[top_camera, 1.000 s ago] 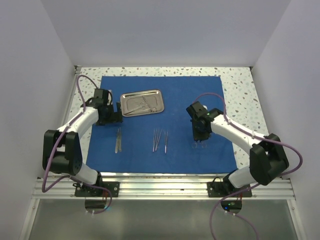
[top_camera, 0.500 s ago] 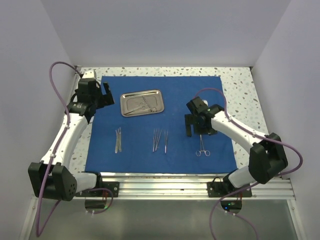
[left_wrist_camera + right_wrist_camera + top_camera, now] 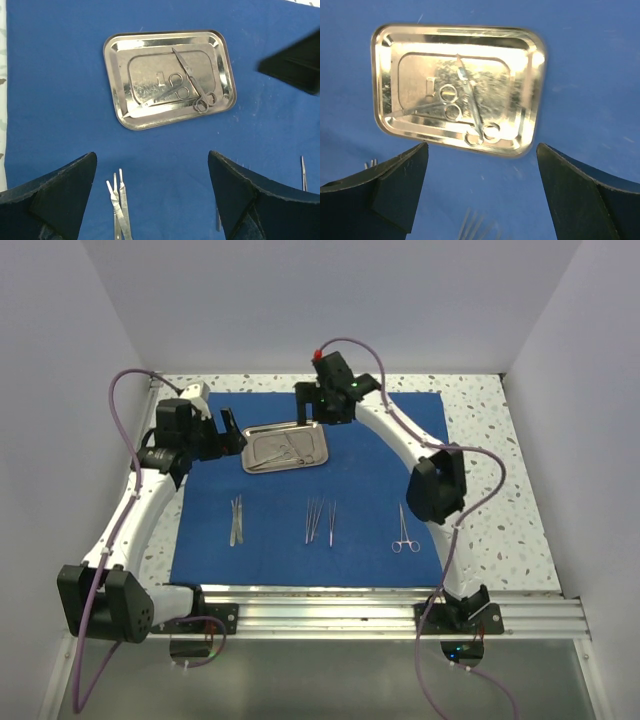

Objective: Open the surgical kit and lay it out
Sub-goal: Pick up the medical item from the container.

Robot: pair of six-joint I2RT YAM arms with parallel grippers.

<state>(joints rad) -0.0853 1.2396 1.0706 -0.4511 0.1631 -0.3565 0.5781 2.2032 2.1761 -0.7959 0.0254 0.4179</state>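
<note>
Cloth wrap (image 3: 280,550), royal blue, lies spread flat on the speckled desk (image 3: 480,405). The steel tray (image 3: 114,85) sits toward its far left and holds two crossed ring-handled scissors (image 3: 192,82). Nearer, in a row, lie tweezers (image 3: 237,519), more thin tools (image 3: 320,520), and what may be a ring-handled clamp (image 3: 404,530). Left fingers (image 3: 55,200) and right fingers (image 3: 385,195) hover over the tray, both pairs spread wide, gripping nothing.

The speckled table (image 3: 490,420) bears a royal-blue cloth (image 3: 360,480) — spread flat across its middle.
</note>
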